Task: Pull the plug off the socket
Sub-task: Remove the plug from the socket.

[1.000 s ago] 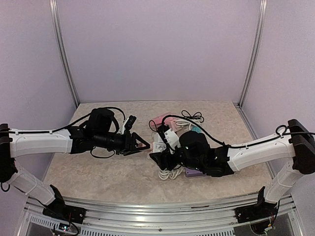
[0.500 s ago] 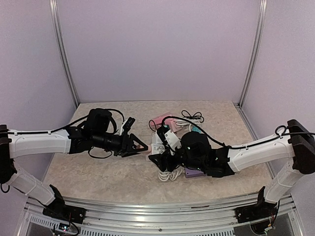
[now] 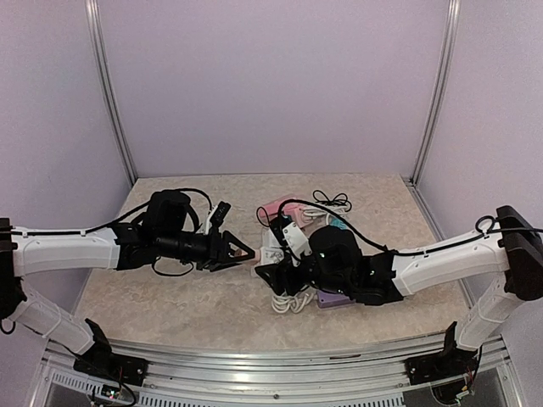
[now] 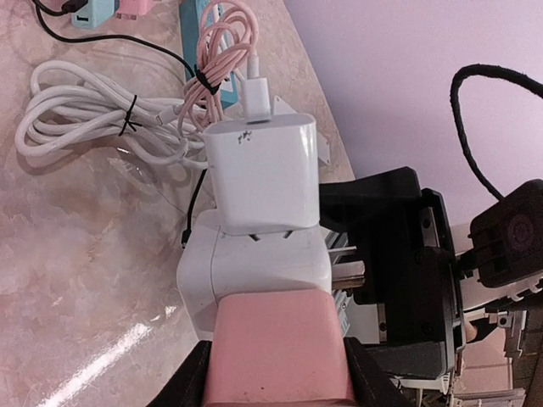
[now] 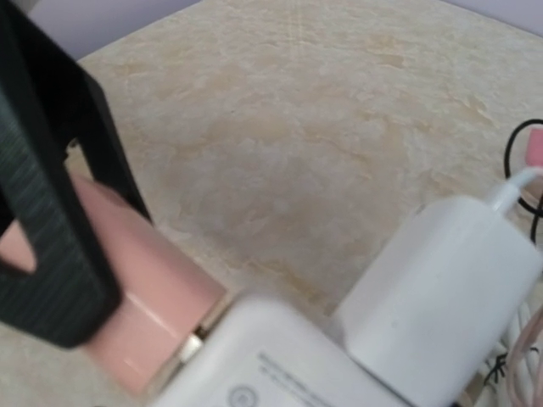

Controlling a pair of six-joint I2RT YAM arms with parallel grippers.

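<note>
My left gripper [image 4: 276,377] is shut on a pink plug [image 4: 280,348], its black fingers [image 4: 182,381] pressing both sides. The plug sits in a white cube socket [image 4: 254,271], and a white charger [image 4: 263,174] is plugged into the cube's far face. In the right wrist view, metal prongs show in a thin gap between the pink plug [image 5: 136,314] and the socket [image 5: 271,356]. My right gripper [image 3: 270,273] holds the socket [image 3: 273,252] from the other side; its own fingers are out of the wrist view. From above, both grippers meet at mid-table, left gripper [image 3: 242,252] facing right.
A coiled white cable [image 4: 85,119] and a bundled pink cable [image 4: 225,42] lie behind the socket, by a teal power strip [image 4: 191,17]. A purple block [image 3: 335,298] lies under my right arm, a pink item [image 3: 273,206] and black cable [image 3: 331,199] farther back.
My left arm has drawn back slightly to the left with the pink plug. Both grips are unchanged and the right arm has barely shifted.
</note>
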